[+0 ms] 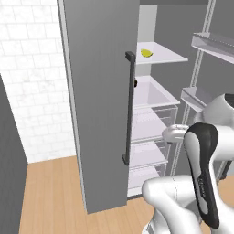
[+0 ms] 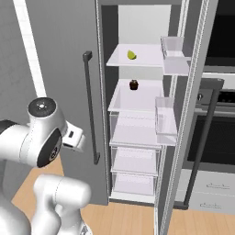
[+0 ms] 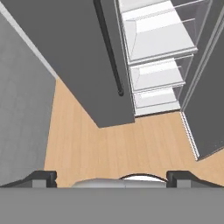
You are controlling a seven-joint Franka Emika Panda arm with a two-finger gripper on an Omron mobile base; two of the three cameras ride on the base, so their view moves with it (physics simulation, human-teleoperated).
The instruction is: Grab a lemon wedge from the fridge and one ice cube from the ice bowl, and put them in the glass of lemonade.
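The light is even and bright, with no clear source and no strong shadows. The fridge (image 2: 137, 114) is brightest in its white inside, near the centre of the frame, without glare. All edges are sharp; there is no blur. In the hand view, straight lines lean strongly toward the corners.

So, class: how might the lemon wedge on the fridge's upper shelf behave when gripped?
The lemon wedge looks tiny, so probably light. Its curved shape may rock or slip between fingertips. Resting on a smooth shelf, it could slide if nudged.
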